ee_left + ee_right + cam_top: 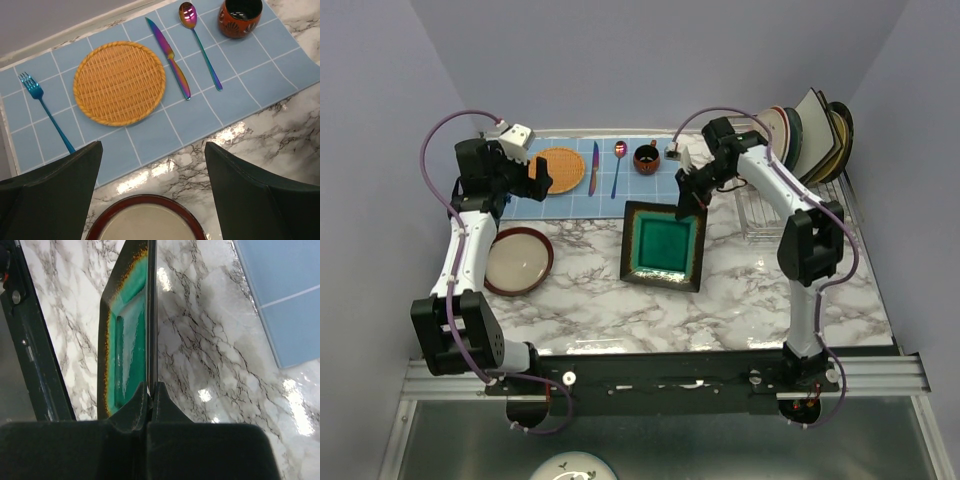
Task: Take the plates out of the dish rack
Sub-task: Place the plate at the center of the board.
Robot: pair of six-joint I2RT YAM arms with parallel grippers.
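Note:
A square teal plate (663,245) with a dark, orange-speckled rim is held up over the middle of the marble table. My right gripper (688,198) is shut on its far right rim. The right wrist view shows the teal plate (127,340) edge-on, with the right gripper (151,386) pinching its rim. A red-rimmed cream plate (519,260) rests flat at the left. My left gripper (533,178) hovers open just beyond it, holding nothing. In the left wrist view the left gripper (152,145) stands wide above that plate (145,220). Several more plates (815,130) stand in the wire dish rack (765,215) at the back right.
A blue placemat (610,195) along the back holds an orange woven mat (561,170), a knife (593,168), a spoon (618,165), a dark-red cup (646,158) and a fork (45,110). Grey walls close in on three sides.

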